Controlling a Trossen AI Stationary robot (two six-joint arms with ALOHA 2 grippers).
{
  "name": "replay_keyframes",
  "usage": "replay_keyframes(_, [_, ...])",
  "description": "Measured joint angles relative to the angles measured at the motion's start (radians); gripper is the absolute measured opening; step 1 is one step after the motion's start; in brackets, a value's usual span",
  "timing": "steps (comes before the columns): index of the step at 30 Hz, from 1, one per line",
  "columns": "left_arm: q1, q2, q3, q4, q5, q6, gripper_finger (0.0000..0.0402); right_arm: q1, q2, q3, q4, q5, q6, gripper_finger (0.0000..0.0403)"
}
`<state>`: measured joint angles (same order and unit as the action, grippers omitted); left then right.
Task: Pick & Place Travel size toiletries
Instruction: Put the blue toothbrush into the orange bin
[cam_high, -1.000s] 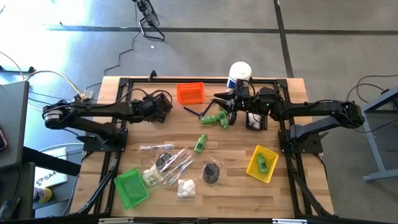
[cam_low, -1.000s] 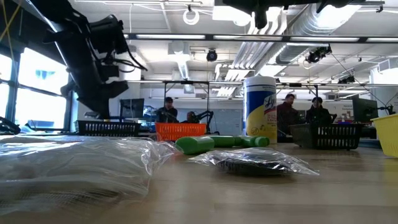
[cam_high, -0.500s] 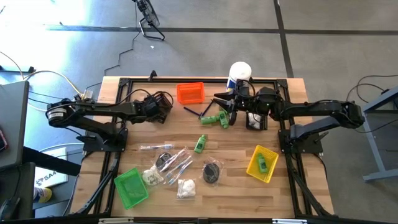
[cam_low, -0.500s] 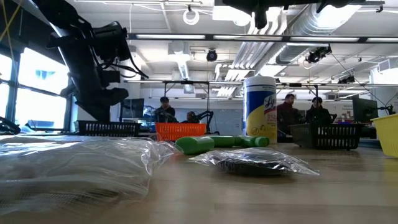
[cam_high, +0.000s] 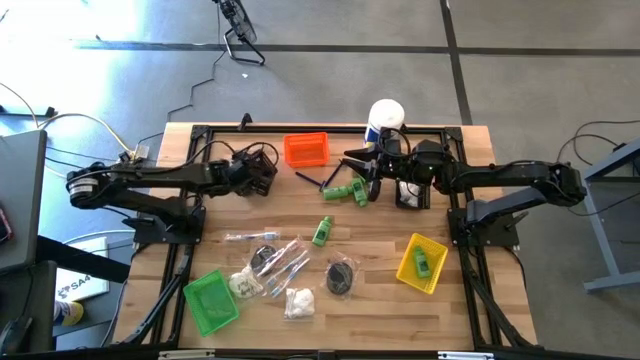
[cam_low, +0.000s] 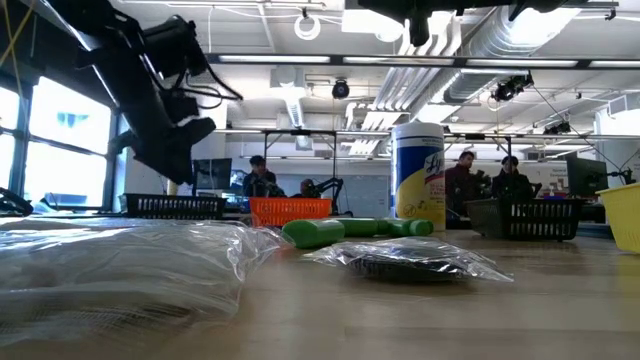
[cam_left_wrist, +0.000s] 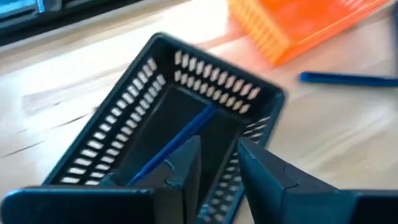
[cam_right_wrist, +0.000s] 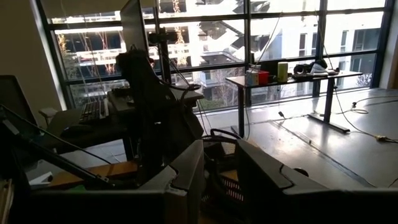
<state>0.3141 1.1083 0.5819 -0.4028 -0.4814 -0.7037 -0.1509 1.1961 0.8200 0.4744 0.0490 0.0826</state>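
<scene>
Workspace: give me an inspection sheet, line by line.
Surface: wooden table, scattered items.
Job's things: blue stick inside black bin; green bottles and wrapped packets mid-table; one bottle in yellow bin.
Clutter: white canister, orange bin, green bin.
Grippers: left gripper open above black bin, empty; right gripper parked by canister, slightly apart, empty.
Cables: on floor.
Surroundings: people beyond the table.

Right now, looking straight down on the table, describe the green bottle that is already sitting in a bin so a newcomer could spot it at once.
Start at the wooden table's right side, in front of the right arm, and find the small yellow plastic bin. The bright green mini bottle lies inside it. The other green bottles lie loose on the bare wood near the middle; this one alone is binned.
</scene>
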Motion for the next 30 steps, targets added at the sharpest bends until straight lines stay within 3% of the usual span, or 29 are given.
replay_keyframes(8, [0.000,-0.122,0.000,0.036,0.092,0.026,0.0040,0.000,0.000,0.000,0.000,0.000,0.000,0.0085])
replay_keyframes(15, [-0.009,-0.166,0.000,0.165,0.251,0.119,0.0004,0.000,0.000,0.000,0.000,0.000,0.000,0.0085])
replay_keyframes(30, [-0.292,-0.228,0.001,0.237,0.294,0.181,0.0003,0.000,0.000,0.000,0.003,0.000,0.000,0.0085])
